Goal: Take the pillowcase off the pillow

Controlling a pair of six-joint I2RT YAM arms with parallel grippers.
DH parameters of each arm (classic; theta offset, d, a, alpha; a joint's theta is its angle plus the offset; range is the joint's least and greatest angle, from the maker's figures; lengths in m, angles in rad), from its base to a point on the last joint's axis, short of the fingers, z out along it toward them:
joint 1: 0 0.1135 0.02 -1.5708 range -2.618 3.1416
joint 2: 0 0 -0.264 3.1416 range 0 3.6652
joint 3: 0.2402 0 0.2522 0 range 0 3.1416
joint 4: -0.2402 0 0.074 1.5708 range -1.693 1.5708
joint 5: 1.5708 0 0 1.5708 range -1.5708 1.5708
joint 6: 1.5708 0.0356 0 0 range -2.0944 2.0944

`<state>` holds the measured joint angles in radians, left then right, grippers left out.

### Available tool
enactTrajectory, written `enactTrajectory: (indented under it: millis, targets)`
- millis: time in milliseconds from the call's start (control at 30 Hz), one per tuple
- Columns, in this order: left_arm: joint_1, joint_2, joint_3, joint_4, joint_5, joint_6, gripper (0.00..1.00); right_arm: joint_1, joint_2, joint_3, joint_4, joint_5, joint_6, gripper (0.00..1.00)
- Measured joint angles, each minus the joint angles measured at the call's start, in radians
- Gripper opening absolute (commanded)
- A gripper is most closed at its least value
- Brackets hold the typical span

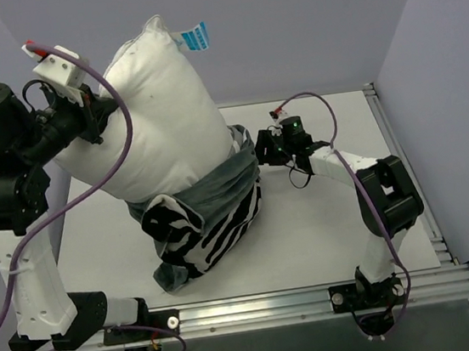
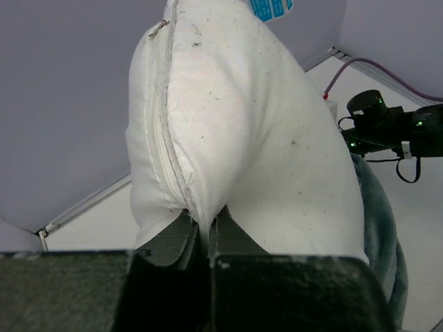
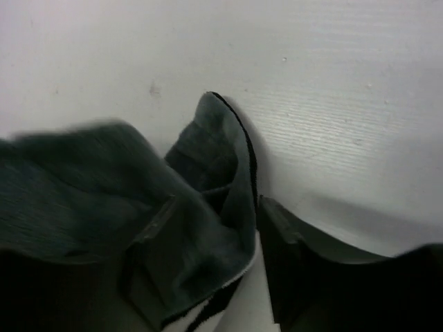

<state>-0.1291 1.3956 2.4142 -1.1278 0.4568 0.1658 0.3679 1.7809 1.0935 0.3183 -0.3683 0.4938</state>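
Observation:
The white pillow [image 1: 159, 116] is lifted and tilted, its blue-and-white tag [image 1: 196, 36] at the top corner. My left gripper [image 1: 90, 116] is shut on the pillow's zippered seam edge [image 2: 181, 187]; its fingertips [image 2: 181, 232] pinch the white fabric. The pillowcase [image 1: 210, 221] is bunched round the pillow's lower end on the table, grey-green inside showing above zebra stripes. My right gripper [image 1: 262, 151] is low at the case's right edge. Its jaws stand partly apart with a thick grey-green fold [image 3: 221, 228] loose between the fingers [image 3: 277, 242].
The white table [image 1: 325, 216] has a raised metal rail along its near and right edges. Purple-grey walls stand close behind and to both sides. My left arm's purple cable [image 1: 120, 147] loops across the pillow's left side.

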Motion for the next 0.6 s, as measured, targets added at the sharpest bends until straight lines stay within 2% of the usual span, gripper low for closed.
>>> enactTrajectory:
  millis: [33,67,100,167,267,400,500,600]
  targets:
    - [0.002,-0.006,-0.053,0.040,-0.003,0.004,0.02,-0.002,-0.003,0.000,-0.020,0.003,-0.018,0.67]
    - [0.004,-0.008,-0.097,0.079,-0.007,0.008,0.02,-0.007,-0.009,0.002,-0.050,0.013,-0.032,0.85]
    - [0.008,-0.011,-0.135,0.116,-0.011,0.013,0.02,-0.010,-0.022,0.013,-0.097,0.037,-0.053,0.95]
    - [0.013,-0.011,-0.188,0.175,-0.017,0.014,0.02,-0.016,-0.060,0.076,-0.225,0.104,-0.112,1.00]
    - [0.010,-0.015,-0.245,0.244,-0.015,0.011,0.02,-0.018,-0.153,0.231,-0.343,0.196,-0.196,1.00]
    - [-0.010,-0.019,-0.273,0.296,0.006,-0.004,0.02,0.039,-0.327,0.430,-0.335,0.256,-0.326,1.00]
    - [-0.024,-0.021,-0.272,0.314,0.039,-0.022,0.02,0.144,-0.412,0.550,-0.285,0.173,-0.393,1.00]
    - [-0.032,-0.024,-0.272,0.324,0.080,-0.053,0.02,0.270,-0.412,0.657,-0.249,0.123,-0.436,1.00]
